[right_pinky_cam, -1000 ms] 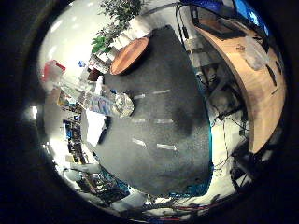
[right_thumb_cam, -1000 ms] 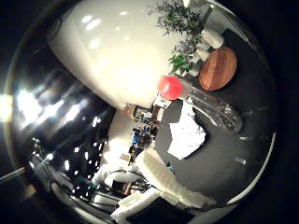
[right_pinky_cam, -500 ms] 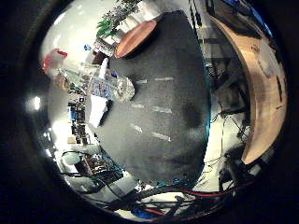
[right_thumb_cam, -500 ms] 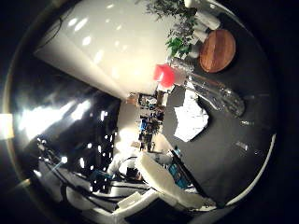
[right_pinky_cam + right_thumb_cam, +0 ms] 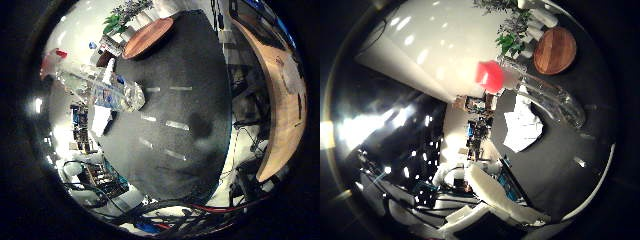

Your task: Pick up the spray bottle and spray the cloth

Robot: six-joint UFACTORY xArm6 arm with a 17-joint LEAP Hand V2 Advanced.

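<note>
The dark grey worktop fills the middle of the little finger side view but only the right part of the thumb side view, its surface marked with short pale strips and its rim curving away into the room beyond. A long wooden counter runs past one side of it, well apart from the task's things. A round wooden board lies at a far corner of the worktop, with green potted plants just beyond that edge.

The spray bottle is clear plastic with a red spray head. It shows large in both views, so it is close to the palm, and it stretches across the worktop's edge, its base over the dark surface and its red head out past the rim. The views do not show whether it rests on the worktop or is raised off it.

The white cloth lies crumpled on the worktop near that same edge, just beside the bottle, which crosses over one end of it as seen from the palm.

White parts of the hand reach into the thumb side view beyond the worktop's rim. From these views it cannot be told whether the fingers are spread, pressed together or closed round the bottle.
</note>
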